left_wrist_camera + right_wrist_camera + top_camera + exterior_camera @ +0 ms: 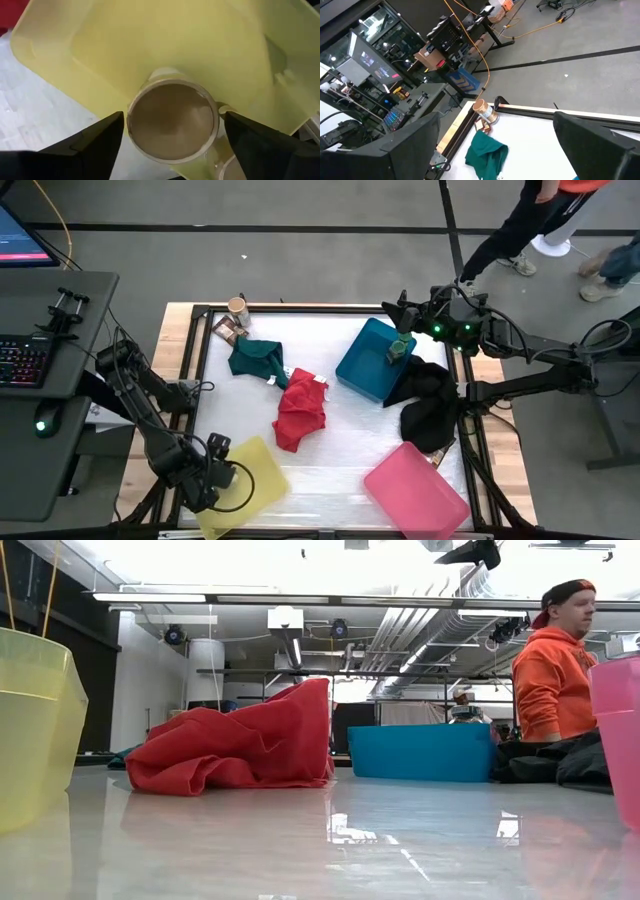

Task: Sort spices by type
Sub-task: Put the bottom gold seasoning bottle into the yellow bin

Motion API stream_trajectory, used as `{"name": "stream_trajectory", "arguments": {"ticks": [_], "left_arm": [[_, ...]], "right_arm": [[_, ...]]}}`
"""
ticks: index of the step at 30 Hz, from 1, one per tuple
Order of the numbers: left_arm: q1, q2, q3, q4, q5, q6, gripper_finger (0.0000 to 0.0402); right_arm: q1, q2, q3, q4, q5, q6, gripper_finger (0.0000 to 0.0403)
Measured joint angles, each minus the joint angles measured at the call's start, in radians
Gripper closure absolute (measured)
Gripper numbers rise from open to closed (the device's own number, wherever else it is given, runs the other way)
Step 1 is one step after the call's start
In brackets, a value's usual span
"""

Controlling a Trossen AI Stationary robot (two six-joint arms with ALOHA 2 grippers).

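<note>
The left gripper (pixel 228 477) hangs over the yellow tray (pixel 262 465) at the near left corner of the surface, its fingers (pixel 95 142) spread apart on either side of a tan-lidded jar (pixel 172 122) that stands in the tray; a gap shows on each side of the lid, so nothing clamps it. A second round rim (pixel 230 167) shows just beside this jar in the same tray. The pink tray (pixel 415 490) lies at the near right corner. Between them, toward the middle of the white surface (pixel 330 465), a crumpled red cloth (pixel 300 410) lies, and in the low view it blocks the sight of what lies behind it. A green cloth (pixel 258 360) sits beyond it on the left, and a black cloth (pixel 430 405) is heaped on the right, touching the blue tray (pixel 365 365). A green-lidded jar (pixel 398 350) stands in the blue tray, under the right gripper (pixel 402 320), whose fingers (pixel 410 145) are spread wide and hold nothing. At the far left corner another tan-lidded jar (pixel 237 308) stands upright by the wooden edge, with a brown packet (pixel 226 330) lying just beside it. Left of the surface a desk carries a keyboard (pixel 22 360). Beyond, a person in an orange hoodie (pixel 550 680) stands under ceiling ducts and lights.
</note>
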Motion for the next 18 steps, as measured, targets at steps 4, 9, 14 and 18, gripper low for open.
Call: {"name": "stream_trajectory", "arguments": {"ticks": [4,9,14,18], "left_arm": [[0.0,0.0,0.0,0.0,0.018,0.0,0.005],[0.024,-0.01,0.016,-0.005,0.059,0.002,0.0046],[0.062,-0.053,0.06,-0.004,0.058,0.042,0.0046],[0.086,-0.101,0.099,-0.009,0.058,0.04,0.0046]], "right_arm": [[0.0,0.0,0.0,0.0,0.0,0.0,0.002],[0.0,0.0,0.0,0.0,0.0,0.002,0.002],[0.0,0.0,0.0,-0.001,0.0,0.002,0.002],[0.0,0.0,0.0,-0.001,0.0,0.018,0.002]]}}
